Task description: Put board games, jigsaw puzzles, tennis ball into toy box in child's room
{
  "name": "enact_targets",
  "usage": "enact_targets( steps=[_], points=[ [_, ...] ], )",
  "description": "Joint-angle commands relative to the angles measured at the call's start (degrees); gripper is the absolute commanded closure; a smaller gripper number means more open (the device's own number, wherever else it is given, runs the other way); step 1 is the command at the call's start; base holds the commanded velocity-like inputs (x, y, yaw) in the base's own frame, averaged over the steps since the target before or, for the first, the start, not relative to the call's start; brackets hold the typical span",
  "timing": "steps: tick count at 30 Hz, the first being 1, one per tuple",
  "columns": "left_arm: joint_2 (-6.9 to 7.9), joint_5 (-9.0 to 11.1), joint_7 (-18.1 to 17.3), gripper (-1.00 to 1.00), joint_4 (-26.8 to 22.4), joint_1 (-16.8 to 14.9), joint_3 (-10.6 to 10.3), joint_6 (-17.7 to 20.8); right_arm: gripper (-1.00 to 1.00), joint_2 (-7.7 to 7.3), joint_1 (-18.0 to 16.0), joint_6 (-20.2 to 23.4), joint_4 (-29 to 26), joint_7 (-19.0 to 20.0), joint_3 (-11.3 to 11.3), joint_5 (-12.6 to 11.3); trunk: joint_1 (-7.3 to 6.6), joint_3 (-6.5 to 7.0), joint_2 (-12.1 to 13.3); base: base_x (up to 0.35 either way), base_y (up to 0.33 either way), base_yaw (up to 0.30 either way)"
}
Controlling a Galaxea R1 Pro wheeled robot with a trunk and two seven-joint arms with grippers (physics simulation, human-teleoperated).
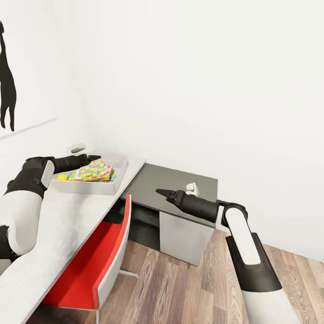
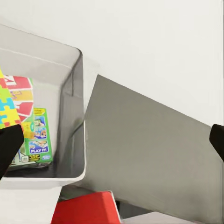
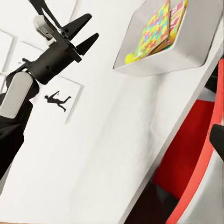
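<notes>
The light grey toy box (image 1: 92, 186) stands at the far end of the table (image 1: 54, 234), against the wall. In it lie a mosaic jigsaw puzzle (image 1: 93, 171) on top of board games, and the tennis ball (image 1: 61, 177) in a corner. The left wrist view shows the box's corner (image 2: 77, 116), a green board game (image 2: 37, 140) and a red-and-white one (image 2: 19, 91) under the puzzle (image 2: 6, 109). My left gripper (image 1: 95, 157) hovers open and empty above the box, as the right wrist view confirms (image 3: 92, 27). My right gripper (image 1: 163, 193) hangs open and empty over the lower dark unit.
A lower dark grey unit (image 1: 180, 180) with a white panel adjoins the table; nothing sits on it. A red chair (image 1: 90, 265) is tucked under the table. Wood-plank floor (image 1: 180, 288) lies to the right. A black silhouette picture (image 1: 6, 85) hangs on the left wall.
</notes>
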Motion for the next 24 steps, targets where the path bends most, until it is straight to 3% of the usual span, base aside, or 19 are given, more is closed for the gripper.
enact_targets(
  steps=[1,18,22,24],
  points=[
    [-0.04,-0.2,-0.3,-1.0,0.0,-0.1,0.3,0.4,-1.0,0.03,-0.1,0.2,0.0,0.1,0.0,0.2,0.03,-0.04,-0.1,-0.038,0.0,-0.211],
    [0.03,-0.3,-0.4,-1.0,0.0,0.3,0.3,0.2,-1.0,0.0,1.1,0.2,0.0,0.8,-0.1,0.5,0.03,1.23,-0.1,-0.005,0.0,-0.207],
    [1.23,-0.3,-1.8,-1.0,0.0,0.6,0.2,0.8,-1.0,-1.43,2.3,0.2,-0.1,1.7,-0.3,0.7,0.03,1.53,-0.1,0.0,0.0,-0.206],
    [2.63,-0.3,-5.5,-1.0,0.0,1.2,0.2,2.0,-1.0,-3.54,3.3,0.2,-0.1,2.7,-0.3,0.7,0.03,1.68,-0.1,0.0,0.0,-0.205]
  ],
)
